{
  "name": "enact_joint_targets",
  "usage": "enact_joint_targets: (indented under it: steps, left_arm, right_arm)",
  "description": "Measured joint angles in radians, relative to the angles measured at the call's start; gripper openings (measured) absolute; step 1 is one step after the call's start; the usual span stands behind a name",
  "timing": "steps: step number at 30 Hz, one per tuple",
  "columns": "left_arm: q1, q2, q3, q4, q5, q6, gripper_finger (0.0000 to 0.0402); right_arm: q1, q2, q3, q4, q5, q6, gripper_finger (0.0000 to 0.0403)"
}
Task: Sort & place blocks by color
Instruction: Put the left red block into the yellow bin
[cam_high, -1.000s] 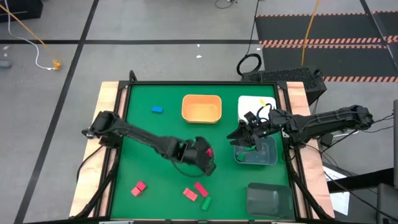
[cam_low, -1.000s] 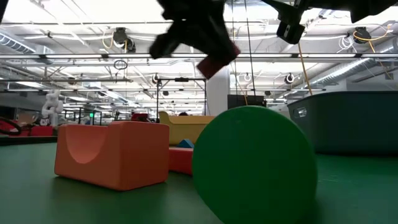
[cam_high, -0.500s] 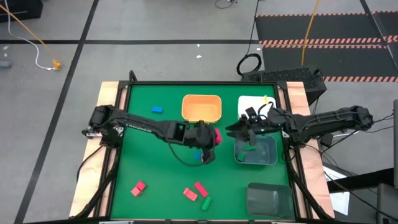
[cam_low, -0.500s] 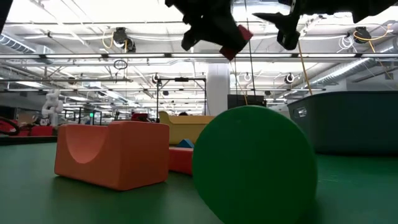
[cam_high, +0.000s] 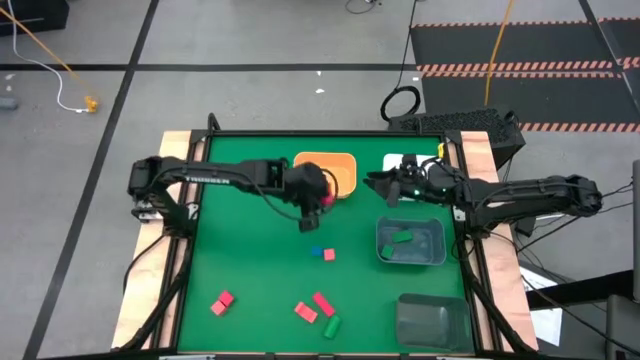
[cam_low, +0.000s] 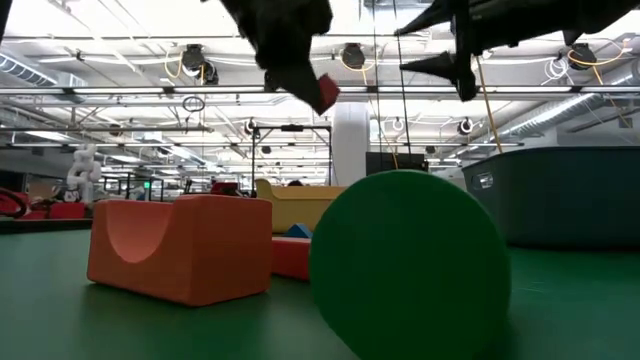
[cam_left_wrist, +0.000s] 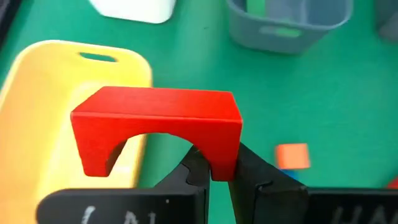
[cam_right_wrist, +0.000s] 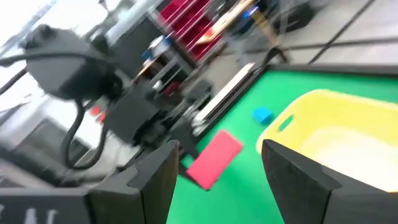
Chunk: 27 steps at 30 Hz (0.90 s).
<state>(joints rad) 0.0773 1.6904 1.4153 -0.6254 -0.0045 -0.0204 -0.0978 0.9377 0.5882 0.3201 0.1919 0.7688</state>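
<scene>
My left hand (cam_high: 318, 192) pinches a red arch (cam_left_wrist: 155, 127), its long axis crosswise to my fingers; orange bin (cam_high: 338, 168) lies just at one o'clock. Right hand (cam_high: 378, 183) spread, farther off

Overhead straight down, 1 table-level across, 2 wrist close-ups, all sharing the orange bin (cam_high: 338, 172).

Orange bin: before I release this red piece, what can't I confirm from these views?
- Orange bin contents: in the high view the left pincer and its red arch block cover part of the inside.
- Height of the block above the bin: no view settles it; in the low view the green round block fills the foreground.
- White bin: the right pincer hides most of it.
</scene>
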Motion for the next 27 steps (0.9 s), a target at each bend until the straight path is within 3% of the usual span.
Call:
enact_joint_targets:
  steps: [3,9,18,27]
  left_arm:
    - [0.062,-0.028,-0.065,0.056,0.019,0.075,0.0033]
    - [0.184,-0.036,-0.197,0.241,0.162,0.145,0.0036]
    - [0.317,-0.037,-0.345,0.426,0.206,0.146,0.0038]
    - [0.339,-0.033,-0.420,0.452,0.214,0.130,0.0039]
  right_arm:
    - [-0.015,0.016,-0.017,0.000,0.067,0.005,0.0222]
    - [-0.039,0.079,-0.027,0.004,0.127,0.084,0.0222]
    - [-0.060,0.155,-0.027,0.016,0.148,0.183,0.0222]
    - [-0.060,0.161,-0.027,0.020,0.155,0.188,0.0222]
